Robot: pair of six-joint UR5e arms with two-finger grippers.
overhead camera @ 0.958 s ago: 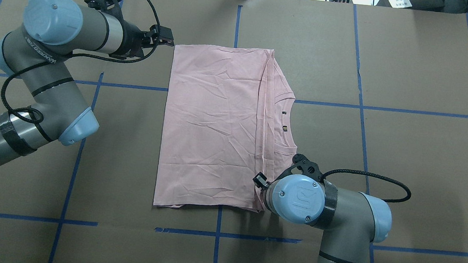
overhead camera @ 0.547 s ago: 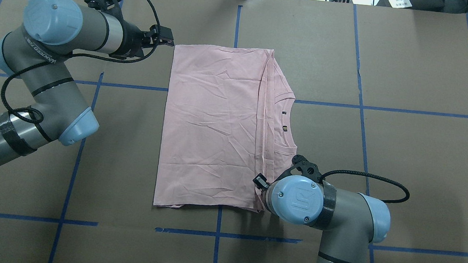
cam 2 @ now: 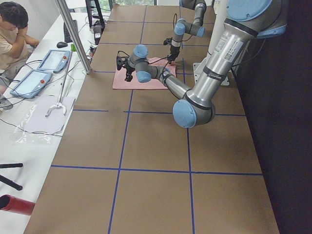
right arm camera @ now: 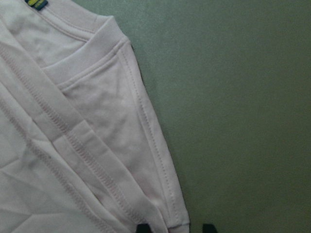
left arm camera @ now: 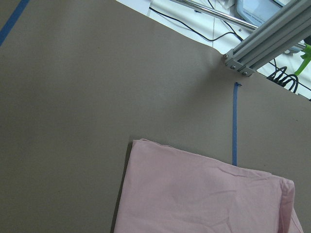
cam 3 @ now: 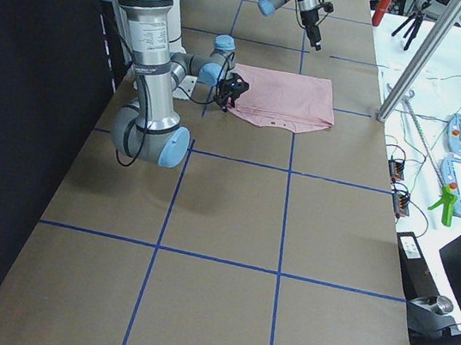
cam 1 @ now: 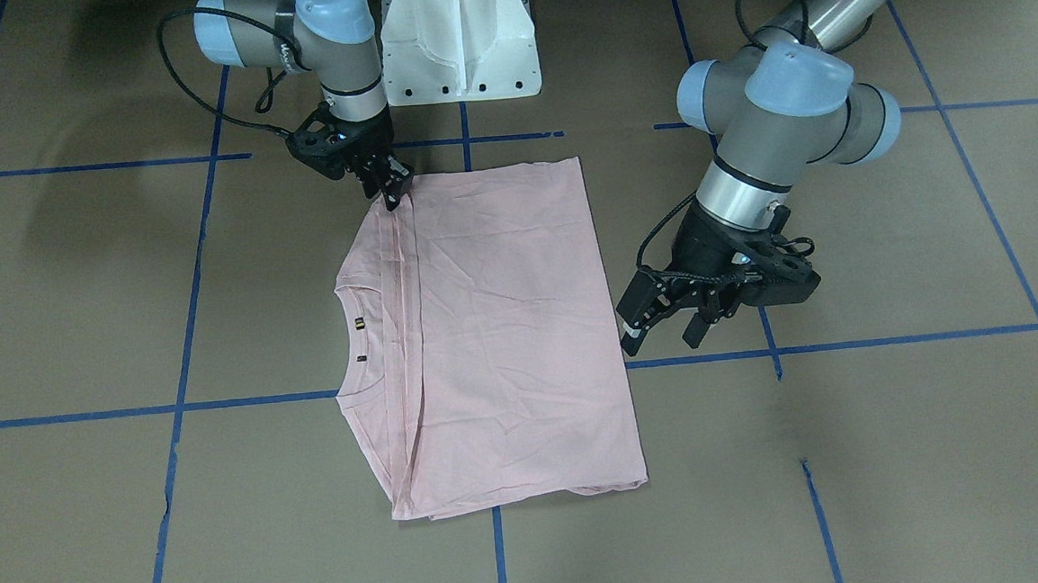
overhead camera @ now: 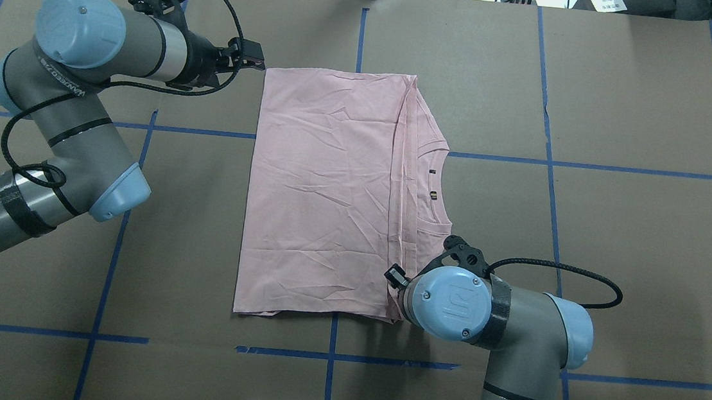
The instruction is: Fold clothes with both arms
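Where the front-facing camera looks down on the brown table (cam 1: 855, 487), the pink T-shirt (cam 1: 503, 328) lies flat at its middle. It is plain side up and folded to a rectangle, with the neckline (cam 1: 355, 342) showing along one side. The left gripper (cam 1: 663, 337) hangs off the long edge opposite the neckline, apart from the cloth, its jaws spread and holding nothing. The right gripper (cam 1: 394, 194) is down at the shirt's corner nearest the white pedestal (cam 1: 458, 34).

From overhead, the left gripper shows by the shirt's far corner on the robot's left, while the right wrist covers the near corner on the neckline side.

In the right wrist view, two dark fingertips (right arm camera: 144, 228) stand apart with the hemmed corner between them, unpinched.

The left wrist view shows a far corner of the shirt on bare table.
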